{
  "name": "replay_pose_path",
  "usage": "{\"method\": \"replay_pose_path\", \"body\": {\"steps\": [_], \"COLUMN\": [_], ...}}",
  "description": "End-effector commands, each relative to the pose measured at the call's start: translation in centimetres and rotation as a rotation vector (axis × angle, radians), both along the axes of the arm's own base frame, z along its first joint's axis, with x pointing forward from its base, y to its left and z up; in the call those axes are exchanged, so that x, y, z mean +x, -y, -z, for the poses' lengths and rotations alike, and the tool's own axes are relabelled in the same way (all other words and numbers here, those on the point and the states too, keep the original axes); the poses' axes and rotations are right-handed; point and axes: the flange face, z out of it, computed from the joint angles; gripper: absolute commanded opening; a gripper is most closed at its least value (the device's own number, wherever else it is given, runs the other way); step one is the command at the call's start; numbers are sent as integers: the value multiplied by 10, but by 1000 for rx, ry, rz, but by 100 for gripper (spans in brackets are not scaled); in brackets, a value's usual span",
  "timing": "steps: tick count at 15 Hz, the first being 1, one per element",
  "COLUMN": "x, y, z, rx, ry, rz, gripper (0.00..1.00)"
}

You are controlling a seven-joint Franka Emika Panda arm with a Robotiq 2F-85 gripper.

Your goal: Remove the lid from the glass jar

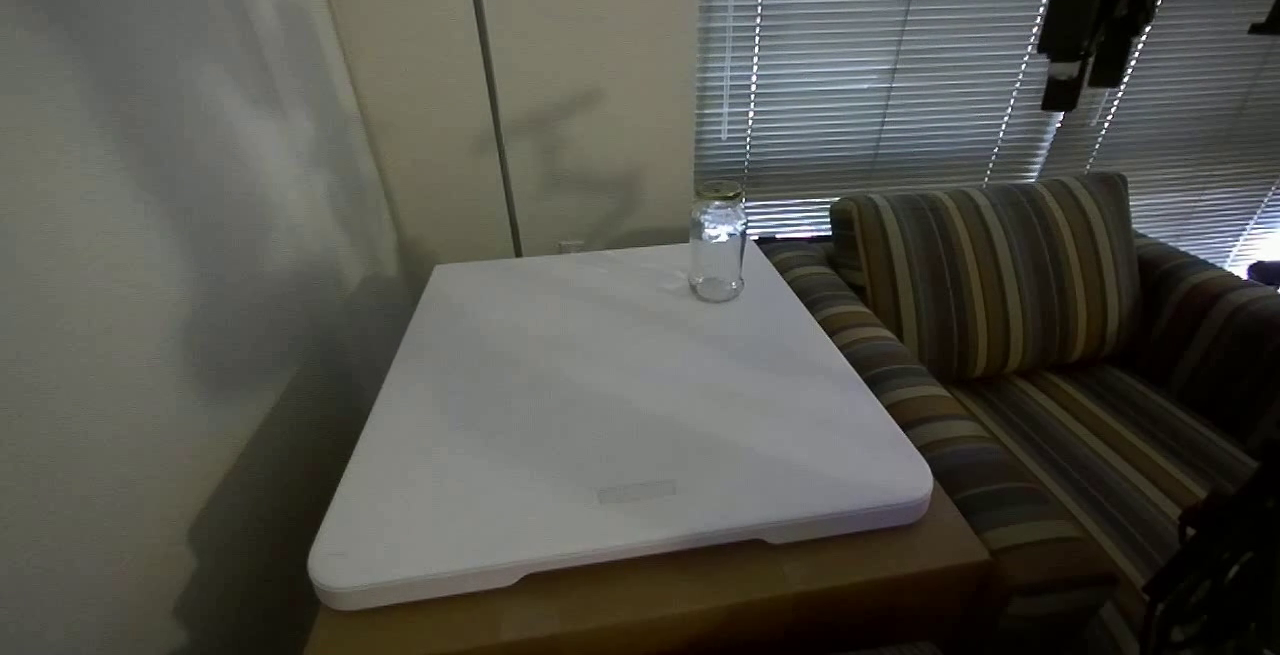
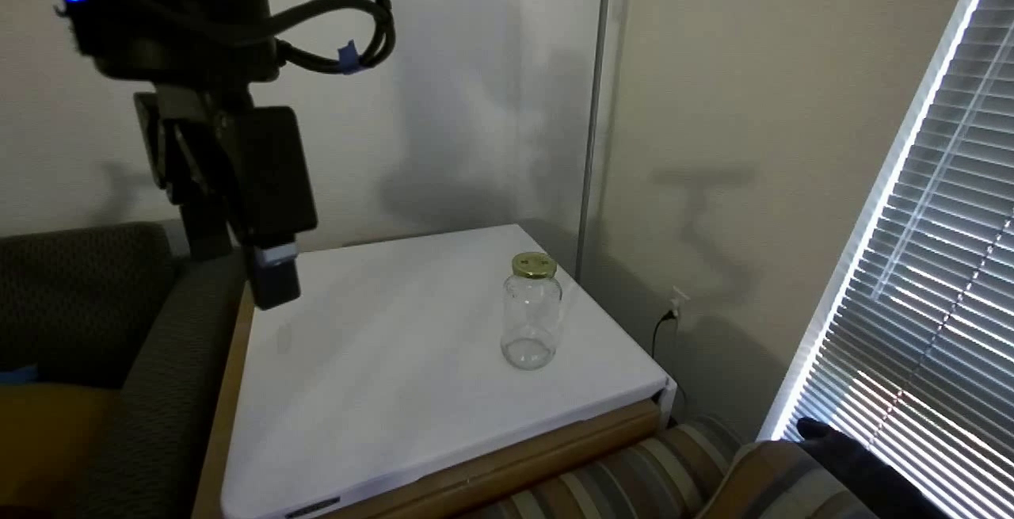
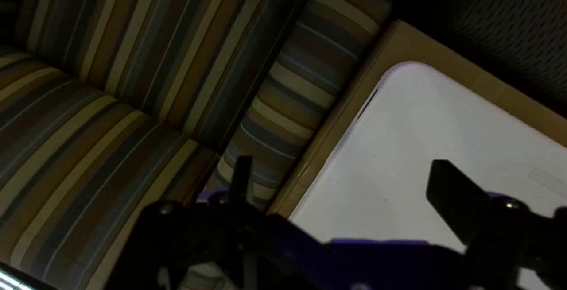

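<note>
White board (image 1: pixel 620 405) — lidded glass jar (image 2: pixel 531 313) atop; striped armchair (image 1: pixel 1060 425) alongside

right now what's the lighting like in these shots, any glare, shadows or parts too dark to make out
In both exterior views, soft shadows on the walls and bright daylight through the blinds; in an exterior view, a bright reflection on the glass jar; in the wrist view, dim overall, the pincer nearly black with most detail lost, though the white board stands out.
</note>
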Motion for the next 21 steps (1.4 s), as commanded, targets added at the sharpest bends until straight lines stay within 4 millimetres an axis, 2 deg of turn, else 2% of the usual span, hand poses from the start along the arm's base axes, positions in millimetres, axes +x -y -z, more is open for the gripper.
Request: {"method": "replay_pose_path", "body": {"steps": [1,4,7,9,10,11,12,14,15,17,21], "x": [71,124,178,209,175,185,186,184,152,142,132], "y": [-19,-45,-68,-75,-74,-77,-78,-77,-70,-59,-25], "z": [5,3,12,19,9,14,18,14,19,24,20], "rx": [2,21,5,-23,-3,-4,-4,-4,-13,-23,-12], "ry": [59,100,106,113,123,123,118,121,128,107,106], "rz": [-46,-95,-125,-127,-127,-129,-130,-128,-158,-121,-83], "gripper": [100,100,100,100,100,100,100,100,100,100,100]}}
